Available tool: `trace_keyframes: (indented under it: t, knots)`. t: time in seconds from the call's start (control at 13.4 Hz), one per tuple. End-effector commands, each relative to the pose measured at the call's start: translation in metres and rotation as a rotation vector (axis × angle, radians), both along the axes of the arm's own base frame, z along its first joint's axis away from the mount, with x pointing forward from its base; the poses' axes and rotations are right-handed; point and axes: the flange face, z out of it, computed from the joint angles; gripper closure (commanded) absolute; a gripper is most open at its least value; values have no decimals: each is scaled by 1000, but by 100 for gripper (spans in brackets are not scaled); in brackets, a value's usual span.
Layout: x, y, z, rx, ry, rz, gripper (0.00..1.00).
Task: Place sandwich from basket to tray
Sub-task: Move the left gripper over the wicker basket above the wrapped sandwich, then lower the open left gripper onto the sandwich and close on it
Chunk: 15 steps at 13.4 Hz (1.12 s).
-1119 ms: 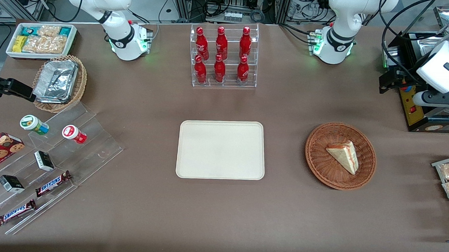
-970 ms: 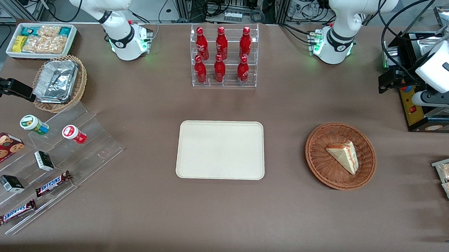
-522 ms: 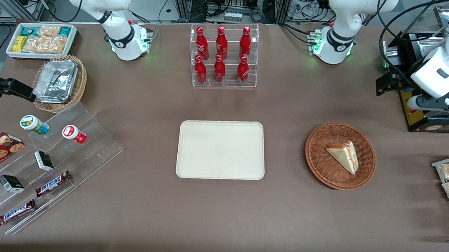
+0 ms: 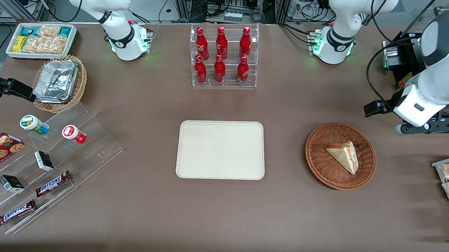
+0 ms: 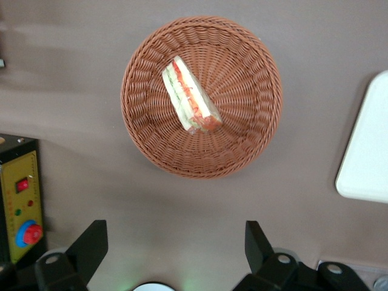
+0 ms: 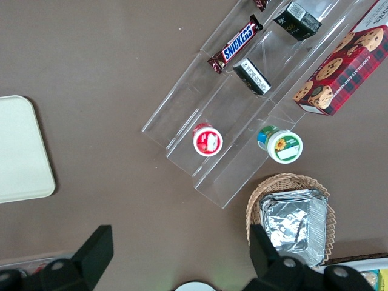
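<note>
Logged sandwich (image 4: 344,155) (image 5: 189,97) lying flat inside the round reddish-brown basket (image 4: 312,161) (image 5: 242,139), roughly in the middle of the weave. Noted cut edge with red, orange and green layers facing up in the wrist view. Nothing else seen in the basket.

Found jaws spread wide, holding nothing; saw both dark fingers (image 5: 91,242) well apart, with bare brown tabletop (image 4: 281,221) between them. Placed jaws in the air above the tabletop, just outside the basket rim, farther from the front camera than the basket and toward the working arm's end. No contact with basket or sandwich.

Recorded cream tray (image 4: 220,149) (image 5: 367,151) flat on the tabletop, empty, well apart from the basket and toward the parked arm's end from it. Saw only two rounded corners of it in the wrist view.

Noted yellow control box (image 5: 18,206) with a red button near the jaws, on the working arm's end. Marked clear rack of red bottles (image 4: 220,56) farther from the front camera than the tray. Spotted tan wicker basket with foil containers (image 4: 57,82) and two Snickers bars (image 4: 52,183) on a clear stepped stand at the parked arm's end.
</note>
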Motion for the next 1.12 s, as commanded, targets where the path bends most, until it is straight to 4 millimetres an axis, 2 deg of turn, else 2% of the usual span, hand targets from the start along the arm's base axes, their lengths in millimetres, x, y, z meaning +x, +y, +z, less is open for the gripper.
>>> trace_keyframes:
  t: [0.0,0.22,0.45,0.67,1.04]
  knots:
    - [-10,2,-8,21,-37,83,0]
    - [-15,6,-42,24,-48,114,0]
    - [-21,18,-75,13,-67,155,0]
    - [-21,21,-110,15,-111,244,0]
    - [-9,15,-143,29,-135,433,0]
